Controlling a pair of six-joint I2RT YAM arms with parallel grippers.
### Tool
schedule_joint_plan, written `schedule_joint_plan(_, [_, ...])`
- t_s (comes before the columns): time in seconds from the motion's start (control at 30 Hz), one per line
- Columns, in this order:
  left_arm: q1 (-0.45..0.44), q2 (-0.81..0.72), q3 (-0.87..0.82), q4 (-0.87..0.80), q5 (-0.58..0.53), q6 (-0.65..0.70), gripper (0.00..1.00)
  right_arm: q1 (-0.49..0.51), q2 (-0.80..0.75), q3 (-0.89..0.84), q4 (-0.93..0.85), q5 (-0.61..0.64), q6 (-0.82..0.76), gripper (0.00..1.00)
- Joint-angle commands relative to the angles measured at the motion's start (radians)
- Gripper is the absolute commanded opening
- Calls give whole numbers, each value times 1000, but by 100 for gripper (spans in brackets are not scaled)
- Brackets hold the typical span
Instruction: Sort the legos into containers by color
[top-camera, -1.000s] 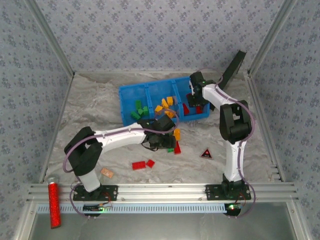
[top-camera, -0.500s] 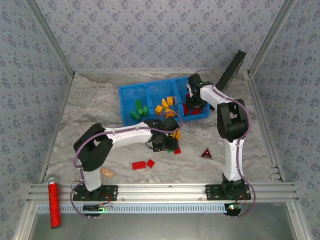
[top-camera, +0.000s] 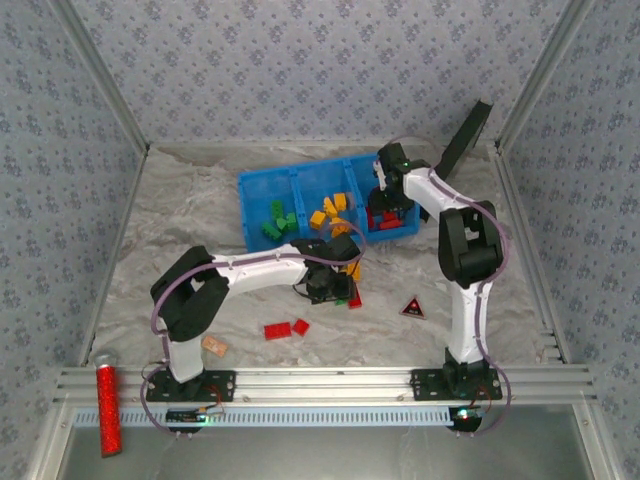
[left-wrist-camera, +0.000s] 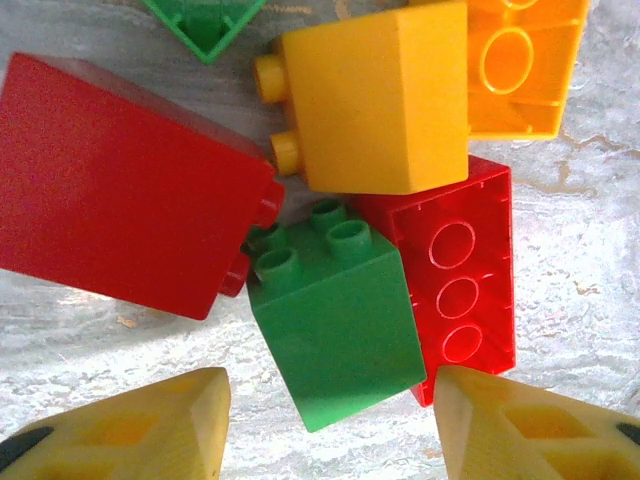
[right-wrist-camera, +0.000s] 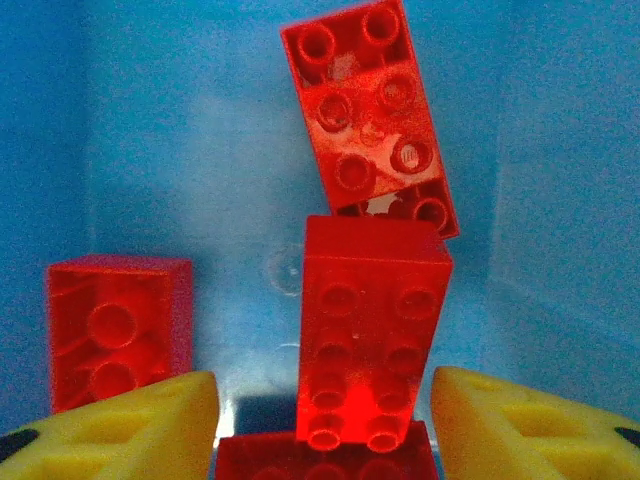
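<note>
The blue bin (top-camera: 300, 181) holds green legos (top-camera: 275, 222) in its left container, yellow ones (top-camera: 333, 210) in the middle and red ones (top-camera: 388, 222) on the right. My right gripper (right-wrist-camera: 325, 420) is open inside the red container (right-wrist-camera: 180, 150). A red brick (right-wrist-camera: 370, 330) stands between its fingers with a gap on each side, among other red bricks (right-wrist-camera: 115, 330). My left gripper (left-wrist-camera: 330, 420) is open low over a cluster in front of the bin. It straddles a green brick (left-wrist-camera: 335, 320), which lies beside red (left-wrist-camera: 120, 190) and yellow (left-wrist-camera: 375, 95) bricks.
Two red bricks (top-camera: 285, 329) and a tan piece (top-camera: 213, 346) lie on the table near my left arm. A black triangle (top-camera: 412, 307) sits at front right. A black panel (top-camera: 466, 135) leans at the back right. A red glittery cylinder (top-camera: 106, 408) rests on the front rail.
My right gripper has opened and let go of the red brick in the right container. My left gripper has shifted right over the cluster, and its fingers have narrowed round the green brick.
</note>
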Motion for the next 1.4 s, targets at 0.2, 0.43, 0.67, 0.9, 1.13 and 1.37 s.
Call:
schedule_joint_plan(0.2, [2, 37, -9, 0, 34, -19, 49, 6, -132, -28, -43, -49, -15, 65])
schedule_joint_plan(0.43, [8, 48, -19, 4, 38, -12, 53, 9, -234, -103, -38, -64, -7, 65])
schedule_joint_plan(0.67, [11, 38, -24, 3, 34, -15, 41, 16, -264, -128, -54, -49, -7, 65])
schedule_joint_plan(0.9, [14, -9, -43, -22, 24, -4, 31, 41, -317, -191, -63, -80, 6, 65])
schedule_joint_plan(1.13, [31, -114, -34, -121, -2, 38, 28, 85, -458, -349, -64, -143, 76, 68])
schedule_joint_plan(1.37, [92, -203, 23, -203, -25, 98, 27, 164, -622, -556, -41, -157, 202, 72])
